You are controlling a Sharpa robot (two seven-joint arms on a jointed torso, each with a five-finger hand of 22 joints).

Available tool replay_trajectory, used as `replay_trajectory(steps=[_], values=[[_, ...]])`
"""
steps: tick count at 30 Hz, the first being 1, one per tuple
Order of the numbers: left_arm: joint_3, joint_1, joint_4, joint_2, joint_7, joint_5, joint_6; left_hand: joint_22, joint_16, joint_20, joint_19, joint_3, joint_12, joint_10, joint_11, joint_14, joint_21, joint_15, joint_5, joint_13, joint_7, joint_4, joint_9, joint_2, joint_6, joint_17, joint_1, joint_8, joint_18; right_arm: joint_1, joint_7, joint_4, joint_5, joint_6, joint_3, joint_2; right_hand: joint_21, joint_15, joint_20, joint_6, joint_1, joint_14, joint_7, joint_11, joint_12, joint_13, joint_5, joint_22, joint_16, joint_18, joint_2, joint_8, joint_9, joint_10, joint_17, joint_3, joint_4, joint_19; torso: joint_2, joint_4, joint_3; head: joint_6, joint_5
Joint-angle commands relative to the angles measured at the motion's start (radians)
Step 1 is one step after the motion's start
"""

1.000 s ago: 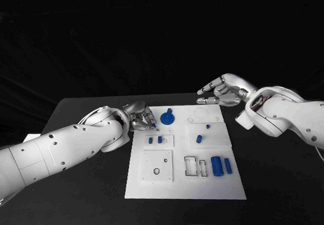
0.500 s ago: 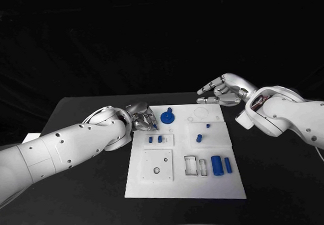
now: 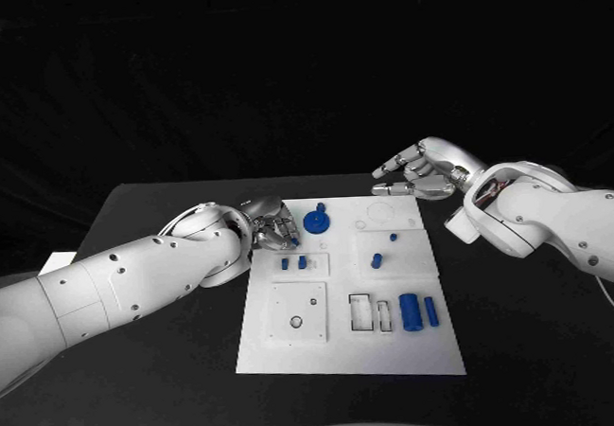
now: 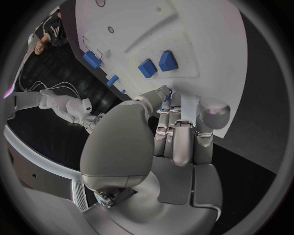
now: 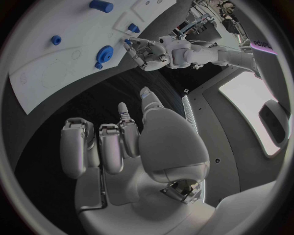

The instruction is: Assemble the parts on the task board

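Here the white board (image 3: 349,296) lies mid-table, blue parts (image 3: 418,312) scattered on it. The left hand (image 3: 270,224) pinches a small blue piece at the board's left edge. The right hand (image 3: 417,170) hovers beyond its far corner, fingers loosely curled, empty.

A black surface (image 3: 163,352) carries the things; a white task board (image 3: 347,349) lies flat at its middle, its long sides running away from the robot.

Task board (image 3: 352,348) lies mid-table (image 3: 164,371). Gear-like part (image 3: 319,218) sits at far left of board; two small parts (image 3: 293,264) nearer, two cylinders (image 3: 419,312) near right. Left hand (image 3: 270,224) at board's far-left edge; right hand (image 3: 417,171) beyond far-right corner.
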Motion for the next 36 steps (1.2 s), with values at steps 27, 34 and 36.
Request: replay_trajectory(steps=[27,34,36], values=[[-0.004,-0.005,-0.015,0.027,-0.013,-0.057,0.040,0.002,0.002,-0.004,0.013,-0.009,-0.004,0.012,0.002,0.044,0.003,-0.005,-0.003,0.003,-0.002,0.000,0.001,0.001,0.007,-0.001,-0.009,-0.006,-0.013,-0.001,0.008,0.001,-0.007,0.016,0.000,0.002,-0.003,-0.001,0.001,0.000,0.003,0.081,-0.003,0.000,0.007,0.119,-0.006,0.001,-0.003,0.020,0.007,0.003,0.001,0.001,0.167,-0.004,-0.002,-0.006,0.000,0.0006,-0.0002,-0.005,-0.002],[-0.005,-0.005,-0.013,0.028,-0.017,-0.058,0.047,0.004,0.002,-0.005,0.014,-0.012,-0.005,0.020,-0.001,0.044,0.004,-0.007,-0.003,0.005,-0.004,-0.003,0.002,0.003,0.014,-0.001,-0.009,-0.006,-0.013,-0.001,0.007,0.001,-0.007,0.017,0.000,0.002,-0.003,-0.001,0.001,0.000,0.003,0.081,-0.003,0.000,0.007,0.119,-0.006,0.001,-0.003,0.020,0.007,0.003,0.001,0.001,0.167,-0.004,-0.002,-0.006,0.000,-0.0002,-0.0001,-0.004,-0.001],[-0.005,-0.005,-0.014,0.028,-0.018,-0.059,0.048,0.005,0.003,-0.005,0.014,-0.013,-0.006,0.020,-0.001,0.045,0.005,-0.007,-0.003,0.005,-0.005,-0.003,0.002,0.002,0.014,0.000,-0.009,-0.006,-0.013,-0.001,0.007,0.001,-0.007,0.017,0.000,0.001,-0.003,-0.001,0.001,0.000,0.003,0.081,-0.003,0.000,0.007,0.119,-0.006,0.001,-0.003,0.020,0.007,0.003,0.001,0.001,0.167,-0.004,-0.002,-0.006,0.000,-0.0002,-0.0001,-0.005,-0.002]])
